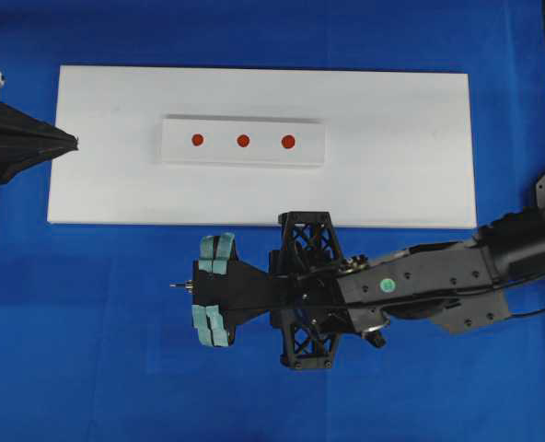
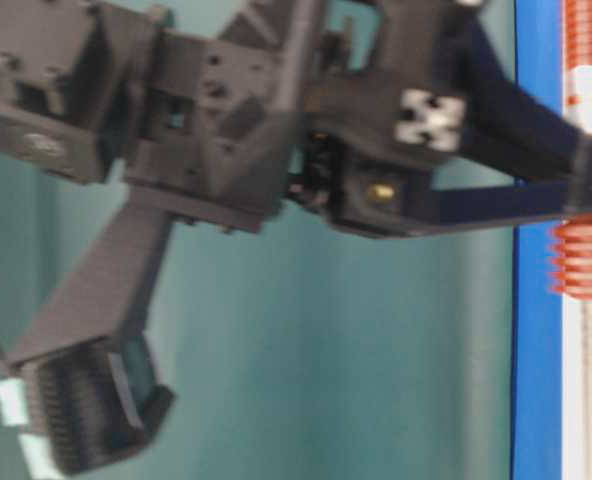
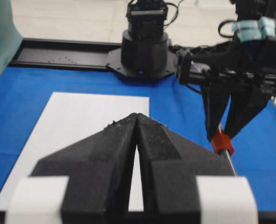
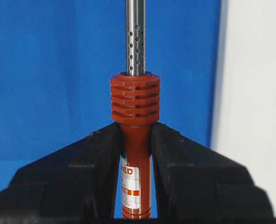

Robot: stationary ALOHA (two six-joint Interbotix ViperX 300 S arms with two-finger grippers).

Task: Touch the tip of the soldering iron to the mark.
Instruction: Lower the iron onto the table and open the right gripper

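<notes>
Two black fingers of the right hand (image 4: pixel 135 140) clamp the red-orange handle of the silver-shafted soldering iron (image 4: pixel 136 135), held over the blue table (image 1: pixel 88 350). Beyond lies the white board (image 1: pixel 392 138) with three red dots (image 1: pixel 243 141). The left hand (image 3: pixel 137 135) is closed, empty.

My right arm (image 1: pixel 438 281) is matte black with a green round sticker, thin black cables and an open lattice bracket (image 1: pixel 309 290); teal tape wraps the right gripper (image 1: pixel 208 287). My left gripper (image 3: pixel 137 158) is black foam-faced wedges with white tape patches.
</notes>
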